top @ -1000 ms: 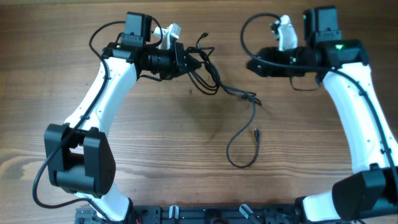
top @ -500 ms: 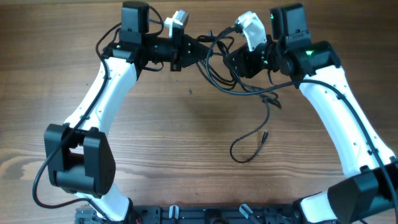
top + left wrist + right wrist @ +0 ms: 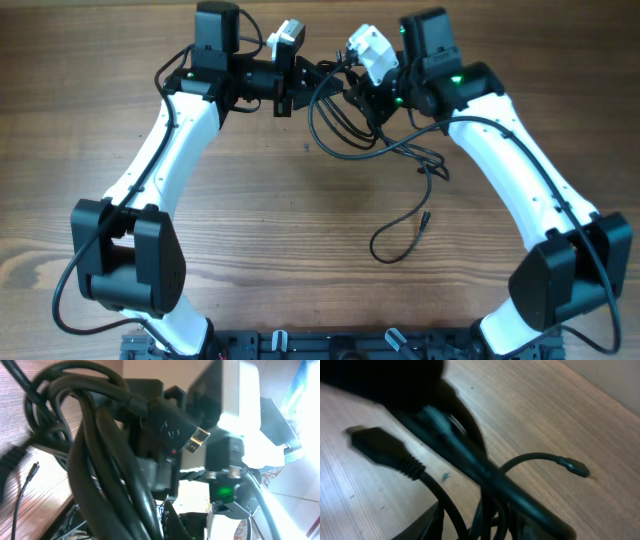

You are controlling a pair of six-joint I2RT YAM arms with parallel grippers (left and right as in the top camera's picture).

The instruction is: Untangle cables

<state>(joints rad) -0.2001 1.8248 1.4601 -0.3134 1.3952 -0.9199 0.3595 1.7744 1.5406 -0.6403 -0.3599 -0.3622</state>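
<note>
The cables [image 3: 95, 475] hang in a tangled bunch at the far middle, between the two grippers. The left gripper [image 3: 303, 84] is clamped on the bunch from the left. The right gripper [image 3: 354, 95] is just beside it on the right; I cannot tell whether it grips. One cable trails near-right onto the surface [image 3: 250, 230], ending in a plug [image 3: 425, 217].

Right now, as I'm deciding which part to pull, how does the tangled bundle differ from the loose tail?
The tangled bundle is several cords looped together between the left hand and right hand; the loose tail is one cord in an open curl. The bundle sits at the hands; the tail lies on the table. Both are thin, black.
</note>
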